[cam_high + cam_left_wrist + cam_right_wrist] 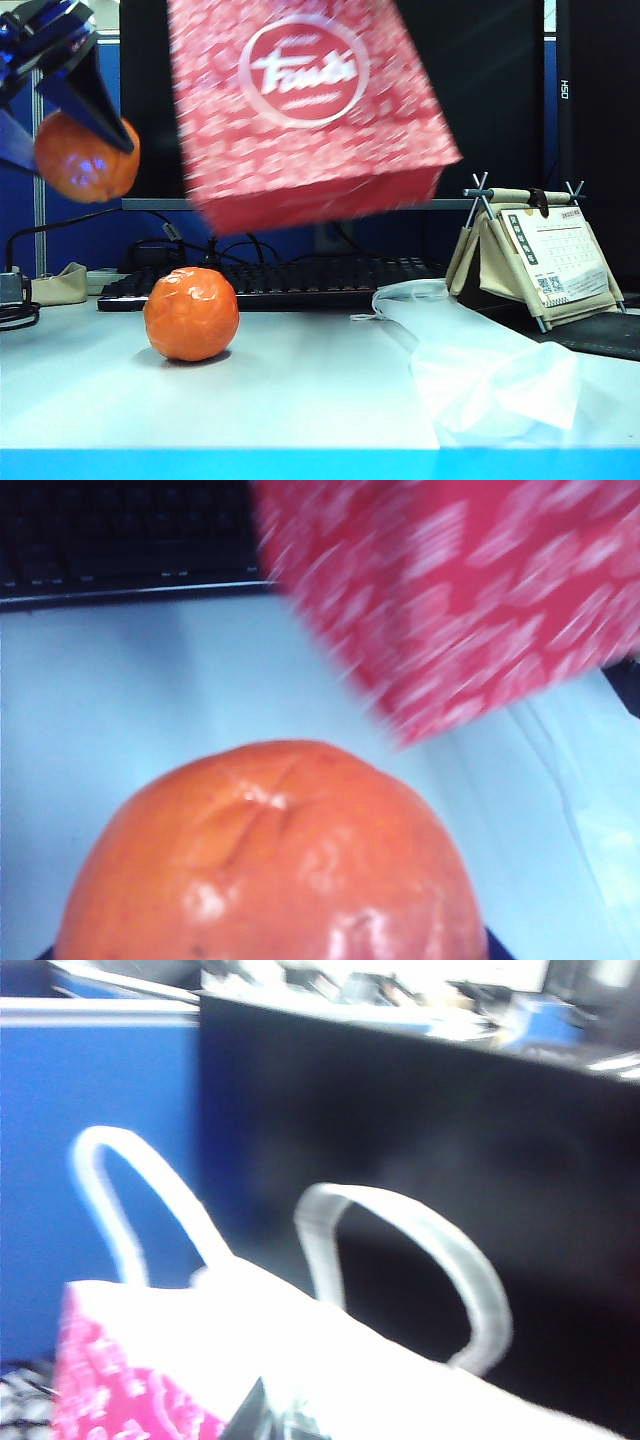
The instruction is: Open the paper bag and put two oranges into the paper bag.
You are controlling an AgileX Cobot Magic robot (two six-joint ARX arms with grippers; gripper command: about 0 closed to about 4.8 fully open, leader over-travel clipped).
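Your right hand (275, 1422), closed on the red paper bag (300, 110) near its white cord handles (420, 1260), holds it tilted above the desk (300, 390); it looks light and crushable. Your left hand (70, 110) grips one glossy orange (87, 157) aloft; the second orange (191, 313) sits on the desk, likely slippery, best held across its middle

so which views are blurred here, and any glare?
Exterior view: paper bag smeared by motion, tilted in the air; table orange sharp. Left wrist view: bag blurred, held orange soft with glossy highlights, left claw around it. Right wrist view: everything soft, the bag's top washed out white, right claw barely visible.
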